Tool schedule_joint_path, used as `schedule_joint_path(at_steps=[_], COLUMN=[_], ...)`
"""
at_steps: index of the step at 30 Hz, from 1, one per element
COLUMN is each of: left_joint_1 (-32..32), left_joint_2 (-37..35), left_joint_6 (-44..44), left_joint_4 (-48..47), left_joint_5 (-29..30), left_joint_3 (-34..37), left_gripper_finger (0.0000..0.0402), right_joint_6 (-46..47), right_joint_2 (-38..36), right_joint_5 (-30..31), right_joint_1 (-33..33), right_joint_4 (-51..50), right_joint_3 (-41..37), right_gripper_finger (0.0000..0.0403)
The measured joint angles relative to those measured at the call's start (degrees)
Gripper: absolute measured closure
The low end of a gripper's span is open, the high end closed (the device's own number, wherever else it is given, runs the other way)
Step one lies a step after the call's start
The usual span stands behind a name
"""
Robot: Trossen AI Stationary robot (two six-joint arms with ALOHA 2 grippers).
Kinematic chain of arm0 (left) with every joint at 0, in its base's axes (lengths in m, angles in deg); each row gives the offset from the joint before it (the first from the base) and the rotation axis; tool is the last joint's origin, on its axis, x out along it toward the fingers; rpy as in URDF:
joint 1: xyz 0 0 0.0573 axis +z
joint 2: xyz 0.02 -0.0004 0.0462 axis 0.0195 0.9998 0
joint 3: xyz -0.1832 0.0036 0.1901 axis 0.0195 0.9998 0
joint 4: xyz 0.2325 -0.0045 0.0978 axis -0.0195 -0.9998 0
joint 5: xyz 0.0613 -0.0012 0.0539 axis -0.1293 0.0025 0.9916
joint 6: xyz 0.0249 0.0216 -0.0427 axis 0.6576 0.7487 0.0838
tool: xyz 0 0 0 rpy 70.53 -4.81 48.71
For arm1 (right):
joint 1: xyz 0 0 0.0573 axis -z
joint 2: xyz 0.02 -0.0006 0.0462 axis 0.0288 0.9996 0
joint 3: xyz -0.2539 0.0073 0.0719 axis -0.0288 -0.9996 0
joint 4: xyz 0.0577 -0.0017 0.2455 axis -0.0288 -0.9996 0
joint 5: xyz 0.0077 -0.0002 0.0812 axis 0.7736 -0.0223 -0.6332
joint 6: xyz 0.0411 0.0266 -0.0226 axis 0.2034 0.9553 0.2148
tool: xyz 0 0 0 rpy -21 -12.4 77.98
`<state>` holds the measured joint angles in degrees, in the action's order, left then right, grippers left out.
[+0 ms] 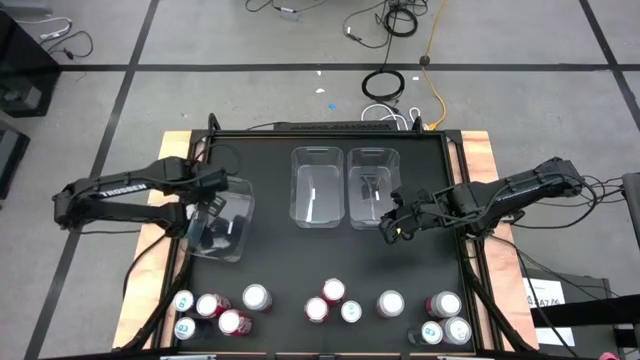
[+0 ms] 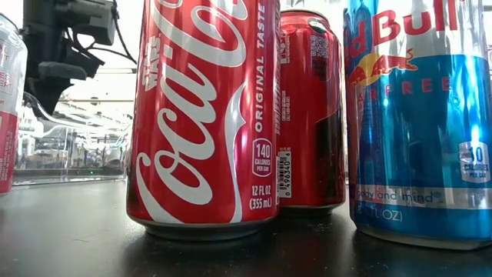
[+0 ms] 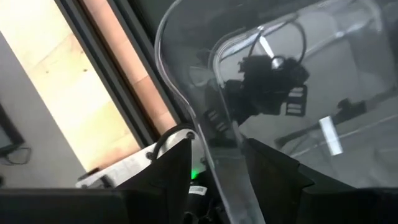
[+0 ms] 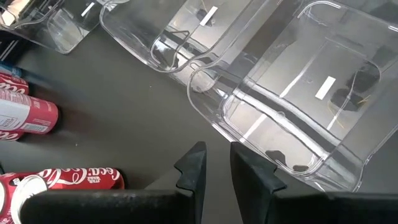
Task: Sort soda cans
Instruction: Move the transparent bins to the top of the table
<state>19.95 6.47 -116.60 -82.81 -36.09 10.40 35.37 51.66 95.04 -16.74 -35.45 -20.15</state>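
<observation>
The left end effector (image 3: 214, 177) pinches a clear bin's (image 1: 222, 222) wall, likely to reposition it; the right end effector (image 4: 216, 165), nearly pressed together, holds nothing.

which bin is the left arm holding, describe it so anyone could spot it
On the black table stand three clear bins. Two sit side by side at the middle; the third bin is off to their left, its rim pinched by the left gripper. It alone is skewed and tilted.
</observation>
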Motion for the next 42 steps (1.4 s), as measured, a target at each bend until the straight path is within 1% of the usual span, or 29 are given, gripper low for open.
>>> schedule_joint_path(at_steps=[7,12,15,23,25,32,36,42], left_joint_1=[3.59,5.71,6.72,9.25,9.61,9.86,9.86,9.88], left_joint_2=[4.96,8.3,10.22,14.58,15.14,15.19,15.19,15.67], left_joint_6=[7.17,11.58,13.79,13.67,12.45,10.69,9.32,9.45], left_joint_4=[-0.03,2.57,4.47,4.44,4.41,2.75,0.72,2.06], left_joint_5=[-0.21,-2.05,-4.55,-4.87,-4.87,-4.81,-2.68,-4.07], left_joint_3=[0.0,0.0,0.0,0.0,0.0,-0.35,-0.35,0.22], left_gripper_finger=[0.024,0.024,0.024,0.024,0.024,0.024,0.024,0.024], right_joint_6=[-0.12,-0.12,-0.12,-0.12,-0.12,-0.46,-1.38,-1.87], right_joint_2=[0.01,0.01,0.01,0.01,0.01,0.01,0.03,0.03], right_joint_5=[0.04,0.07,0.07,0.04,0.04,0.04,0.04,0.04], right_joint_1=[0.0,0.0,0.0,0.0,0.0,0.0,0.0,0.0], right_joint_4=[0.0,-0.02,0.02,1.31,1.31,1.29,1.29,1.29], right_joint_3=[0.0,0.0,0.0,0.0,0.0,0.0,0.0,0.0], right_gripper_finger=[0.0337,0.0337,0.0337,0.0337,0.0337,0.0337,0.0337,0.0337])
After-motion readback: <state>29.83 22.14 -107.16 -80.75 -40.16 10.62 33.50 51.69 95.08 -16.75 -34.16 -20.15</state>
